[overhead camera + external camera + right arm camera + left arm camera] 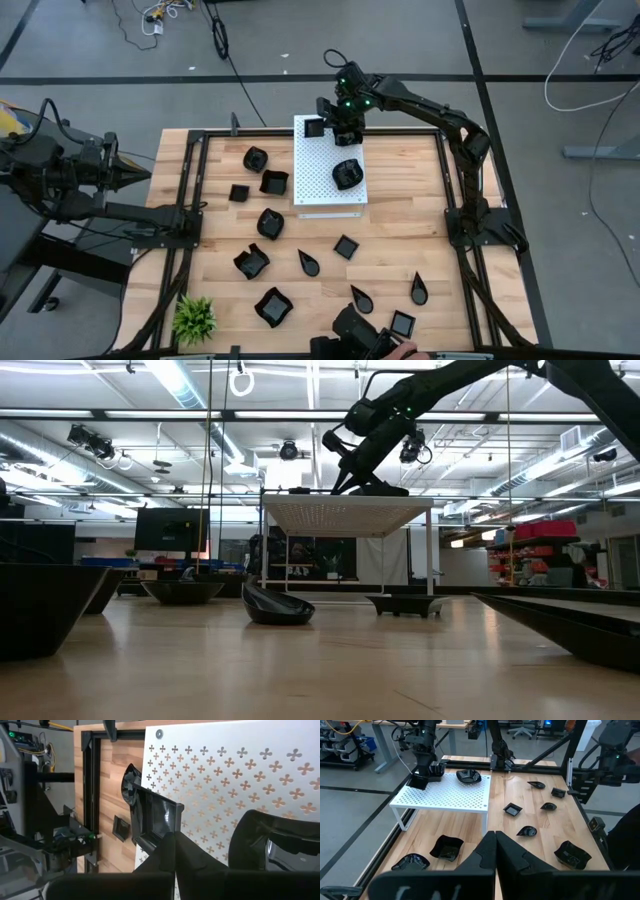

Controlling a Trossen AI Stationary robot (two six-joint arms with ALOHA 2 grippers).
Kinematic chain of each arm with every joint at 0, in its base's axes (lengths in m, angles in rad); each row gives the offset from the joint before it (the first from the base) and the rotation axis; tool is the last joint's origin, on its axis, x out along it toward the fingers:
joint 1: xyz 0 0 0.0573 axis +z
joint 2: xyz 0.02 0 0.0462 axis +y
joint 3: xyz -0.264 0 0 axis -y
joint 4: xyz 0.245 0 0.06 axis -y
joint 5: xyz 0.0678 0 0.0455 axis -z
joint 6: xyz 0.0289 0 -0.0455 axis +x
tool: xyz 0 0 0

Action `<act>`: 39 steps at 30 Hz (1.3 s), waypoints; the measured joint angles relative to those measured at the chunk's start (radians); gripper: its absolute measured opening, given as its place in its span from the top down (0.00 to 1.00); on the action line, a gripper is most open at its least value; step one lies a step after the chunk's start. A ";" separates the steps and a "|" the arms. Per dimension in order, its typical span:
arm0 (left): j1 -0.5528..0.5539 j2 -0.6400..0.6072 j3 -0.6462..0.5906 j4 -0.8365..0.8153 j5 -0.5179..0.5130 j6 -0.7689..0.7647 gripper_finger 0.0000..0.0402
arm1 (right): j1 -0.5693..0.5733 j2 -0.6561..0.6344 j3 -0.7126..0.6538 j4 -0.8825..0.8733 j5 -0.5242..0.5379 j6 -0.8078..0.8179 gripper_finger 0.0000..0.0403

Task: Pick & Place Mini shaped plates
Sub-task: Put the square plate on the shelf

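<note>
A small black square mini plate [314, 127] sits at the far left corner of the white perforated board [325, 195]. My right gripper [338, 132] is above that corner, shut on the plate. A second, rounded plate [347, 173] rests on the board's right side. Several more plates lie on the wooden table, among them a teardrop [309, 263] and a square one [346, 246]. My left gripper [135, 172] waits shut beyond the table's left edge. My right gripper pinches the square plate by its raised rim [169, 827] on the side facing the fingers. The fingers slant down from the table's right side. The plate [417, 781] is tilted, its far part on the board and the held rim higher.
The board stands on thin white legs [401, 820], with plates [447, 847] on the table beside it. A black frame [190, 190] borders the table. A green plant [195, 318] stands at the near left corner. A person's hand [405, 350] and a dark device show at the near edge.
</note>
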 joint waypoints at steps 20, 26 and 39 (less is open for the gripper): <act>0.000 0.000 0.000 0.000 0.000 0.000 0.99 | 0.003 0.000 -0.057 0.020 -0.010 0.010 1.00; 0.000 0.000 0.000 0.000 0.000 0.000 0.99 | 0.005 0.000 -0.062 0.035 -0.010 0.006 1.00; 0.000 0.000 0.000 0.000 0.000 0.000 0.99 | 0.001 0.000 -0.062 0.072 -0.037 0.010 0.93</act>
